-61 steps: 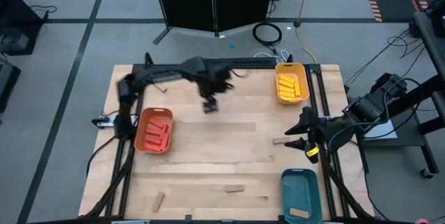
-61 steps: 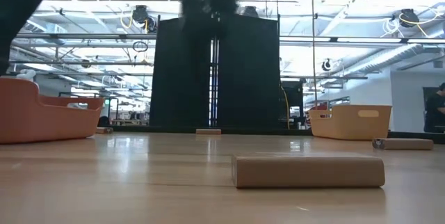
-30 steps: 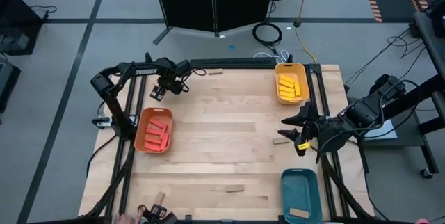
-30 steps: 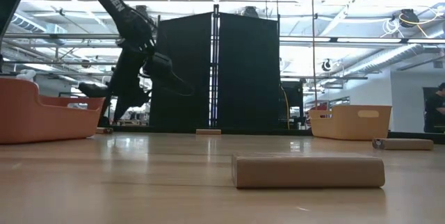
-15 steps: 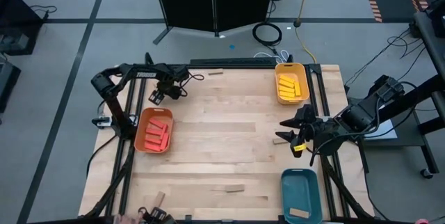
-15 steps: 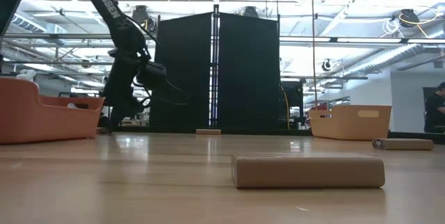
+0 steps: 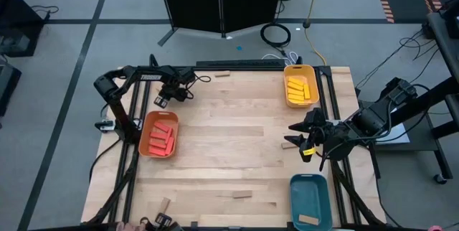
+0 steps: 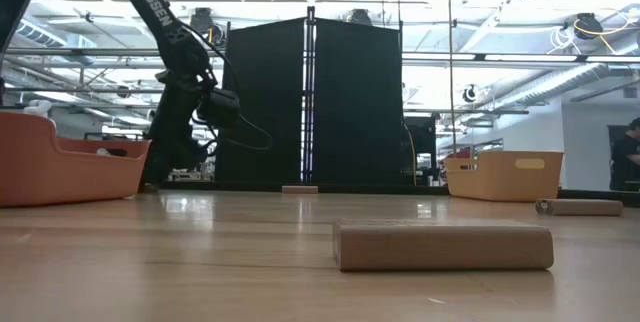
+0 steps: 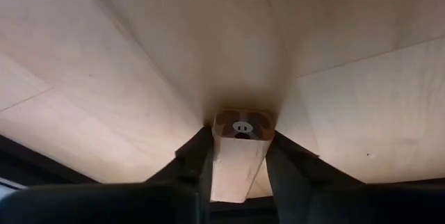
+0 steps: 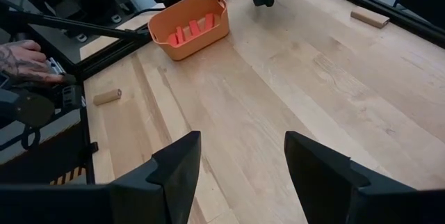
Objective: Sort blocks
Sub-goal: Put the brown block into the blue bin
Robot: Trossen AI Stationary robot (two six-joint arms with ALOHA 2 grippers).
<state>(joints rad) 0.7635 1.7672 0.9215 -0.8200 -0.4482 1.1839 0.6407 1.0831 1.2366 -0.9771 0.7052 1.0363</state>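
Note:
My left gripper (image 7: 163, 100) is down at the table's far left corner, shut on a tan wooden block (image 9: 240, 158); in the high view the gripper hides this block. My right gripper (image 10: 240, 172) hangs open above the table's right side, just past another tan block (image 7: 289, 145) lying flat. Red blocks lie in the orange tray (image 7: 147, 145), yellow blocks in the yellow tray (image 7: 287, 96), and one tan block (image 7: 308, 220) in the teal tray (image 7: 310, 184). Loose tan blocks lie flat at the far edge (image 7: 221, 74), near the middle (image 7: 235, 194) and at the near left (image 7: 163, 206). My left gripper pinches the tan block between its two fingers, one on each long side (image 9: 217, 161). The fingers come from above, slanting steeply down, and run along the block. The block's free end (image 9: 241, 124), which bears a small white mark, is down at the table top.
A person's hand (image 10: 28, 57) works at the frame rail by the table's near left corner, next to a tan block (image 10: 108, 97). Black frame rails run along the table's left, right and far sides. The table's middle is bare wood.
My left gripper has moved from above the table's middle to the far left corner, down to the table top, and then kept still there.

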